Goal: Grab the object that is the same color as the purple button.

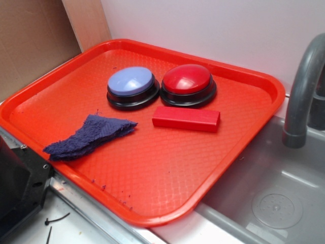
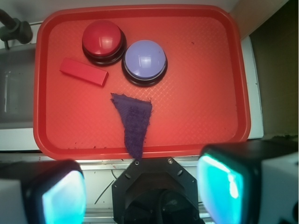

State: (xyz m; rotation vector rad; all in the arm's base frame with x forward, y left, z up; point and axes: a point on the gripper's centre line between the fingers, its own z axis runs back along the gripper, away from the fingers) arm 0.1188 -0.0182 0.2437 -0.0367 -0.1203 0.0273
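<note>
Wrist view looks down on a red tray (image 2: 233,70) from high up. The two fingers (image 2: 229,186) are wide apart with nothing between them, well back from the tray. The purple rag (image 2: 133,121) lies flat near the tray's front edge, just below the purple button (image 2: 145,60). A red button (image 2: 103,39) and a red block (image 2: 83,72) sit off to one side. It looks like the very start: the rag is not yet grabbed. Next, the fingers should go forward and down over the rag, then pinch it.
</note>
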